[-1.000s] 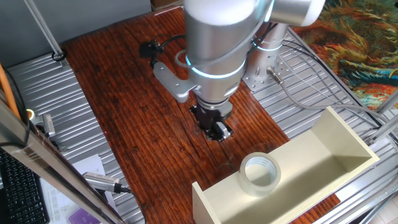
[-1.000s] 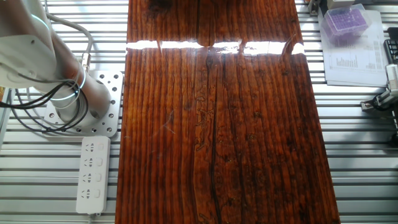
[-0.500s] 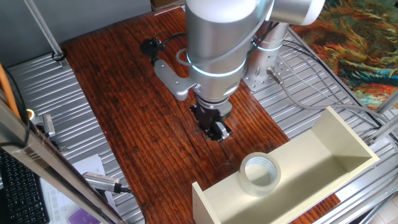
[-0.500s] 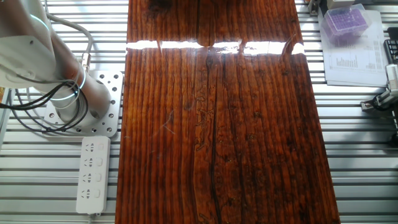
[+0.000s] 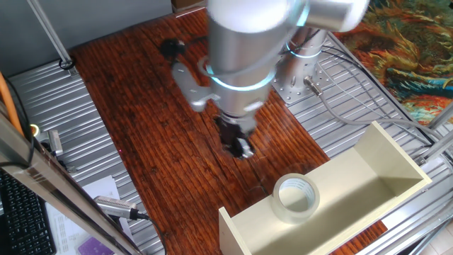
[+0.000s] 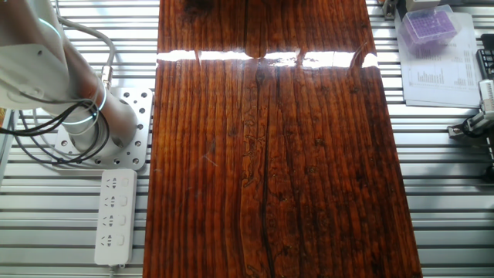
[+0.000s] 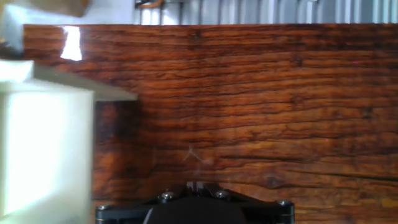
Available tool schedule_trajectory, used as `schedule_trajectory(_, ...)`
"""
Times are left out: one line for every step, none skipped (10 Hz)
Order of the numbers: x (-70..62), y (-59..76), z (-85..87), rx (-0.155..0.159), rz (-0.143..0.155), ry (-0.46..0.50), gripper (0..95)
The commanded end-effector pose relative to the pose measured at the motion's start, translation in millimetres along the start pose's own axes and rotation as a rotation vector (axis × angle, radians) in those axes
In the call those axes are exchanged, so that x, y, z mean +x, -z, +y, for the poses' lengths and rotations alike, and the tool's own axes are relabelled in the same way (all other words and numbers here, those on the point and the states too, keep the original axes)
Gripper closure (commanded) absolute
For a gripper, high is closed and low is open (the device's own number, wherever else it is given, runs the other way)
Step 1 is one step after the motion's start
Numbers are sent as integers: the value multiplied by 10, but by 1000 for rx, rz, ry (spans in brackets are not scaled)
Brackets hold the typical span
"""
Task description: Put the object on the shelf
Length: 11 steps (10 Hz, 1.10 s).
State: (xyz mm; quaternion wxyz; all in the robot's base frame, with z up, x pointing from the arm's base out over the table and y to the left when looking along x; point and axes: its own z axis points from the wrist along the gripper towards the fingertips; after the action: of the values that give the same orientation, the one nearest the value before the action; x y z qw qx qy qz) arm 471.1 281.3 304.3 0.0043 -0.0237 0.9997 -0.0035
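Observation:
The tape roll [image 5: 296,198] lies flat on the top board at the near left end of the cream shelf [image 5: 382,166], which lies at the table's right front. My gripper [image 5: 241,146] hangs over the wooden table, up and left of the roll and apart from it. It is blurred in this view. In the hand view only its dark base and two fingertips pressed together [image 7: 196,185] show, with nothing between them. A corner of the shelf [image 7: 46,137] fills the left of the hand view. The roll is out of the hand view.
The arm's base [image 6: 85,127] and a white power strip [image 6: 114,216] sit beside the dark wooden tabletop [image 6: 270,154]. Cables [image 5: 354,106] run over the metal slats behind the shelf. Papers and a purple box [image 6: 428,23] lie off the table's far side.
The arm has shifted slightly to the left over the table and is blurred by motion. The tape roll and the shelf have not moved.

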Motion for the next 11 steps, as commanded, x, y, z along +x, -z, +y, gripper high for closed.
schedule_trajectory(-93, -50, -219, -13, -1, 77, 950)
schedule_trajectory(-129, -84, -336, -13, -2, 91, 950)
schedule_trajectory(-146, -99, -419, -15, -5, 110, 950)
schedule_trajectory(-146, -99, -419, -18, -8, 132, 950)
schedule_trajectory(-146, -99, -419, -32, -15, 141, 950)
schedule_trajectory(-146, -99, -419, -32, -8, 111, 950)
schedule_trajectory(-146, -99, -419, -29, 2, 67, 950)
schedule_trajectory(-146, -99, -419, -20, 13, 6, 950)
schedule_trajectory(-146, -99, -419, -20, 14, -41, 950)
schedule_trajectory(-146, -99, -419, -20, 16, -84, 950)
schedule_trajectory(-146, -99, -419, -20, 28, -113, 950)
